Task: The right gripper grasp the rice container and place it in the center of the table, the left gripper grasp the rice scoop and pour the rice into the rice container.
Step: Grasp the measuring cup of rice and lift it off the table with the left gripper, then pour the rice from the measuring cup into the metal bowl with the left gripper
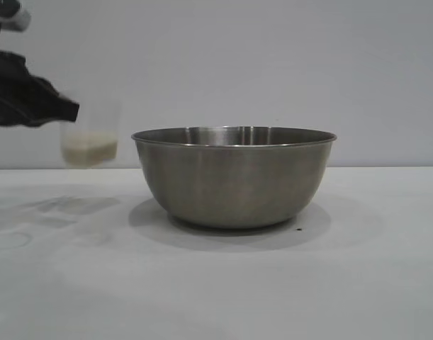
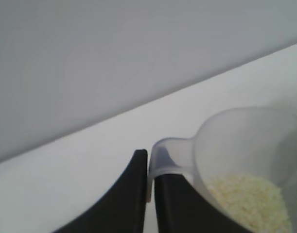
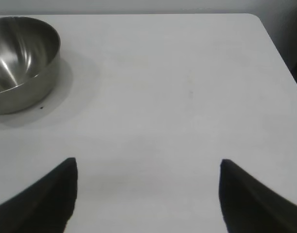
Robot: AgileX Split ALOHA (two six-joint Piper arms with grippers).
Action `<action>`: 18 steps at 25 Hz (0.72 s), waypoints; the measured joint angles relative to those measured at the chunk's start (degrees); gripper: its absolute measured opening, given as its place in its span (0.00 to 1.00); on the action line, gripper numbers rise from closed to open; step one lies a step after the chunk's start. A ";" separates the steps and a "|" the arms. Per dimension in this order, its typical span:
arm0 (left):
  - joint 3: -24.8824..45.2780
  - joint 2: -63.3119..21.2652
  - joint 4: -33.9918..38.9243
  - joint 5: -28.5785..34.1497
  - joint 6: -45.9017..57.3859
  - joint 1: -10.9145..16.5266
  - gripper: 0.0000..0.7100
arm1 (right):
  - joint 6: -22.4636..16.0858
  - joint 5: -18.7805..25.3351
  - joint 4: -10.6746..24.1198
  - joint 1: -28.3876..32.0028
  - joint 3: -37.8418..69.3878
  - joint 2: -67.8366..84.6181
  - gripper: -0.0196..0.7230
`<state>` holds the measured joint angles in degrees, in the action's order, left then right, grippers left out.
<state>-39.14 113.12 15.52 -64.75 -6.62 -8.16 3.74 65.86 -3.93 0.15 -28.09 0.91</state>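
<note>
1. The bowl stands upright on the table near its middle, so you can judge the placing step done.
2. Your left gripper has its fingers clamped on the handle of the scoop, which hangs clear of the table, left of the bowl and apart from it; rice fills its bottom.
3. Your right gripper sits idle over bare table, fingers wide apart, holding nothing.
4. Next you must carry the scoop over the rim, then tip it.
</note>
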 joint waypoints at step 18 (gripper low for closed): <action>-16.16 -2.54 28.91 -0.10 -3.90 -0.14 0.00 | 0.00 0.00 0.00 0.00 0.00 0.00 0.72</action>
<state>-55.30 110.58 44.43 -64.85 -10.52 -8.31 3.74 65.86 -3.93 0.15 -28.09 0.91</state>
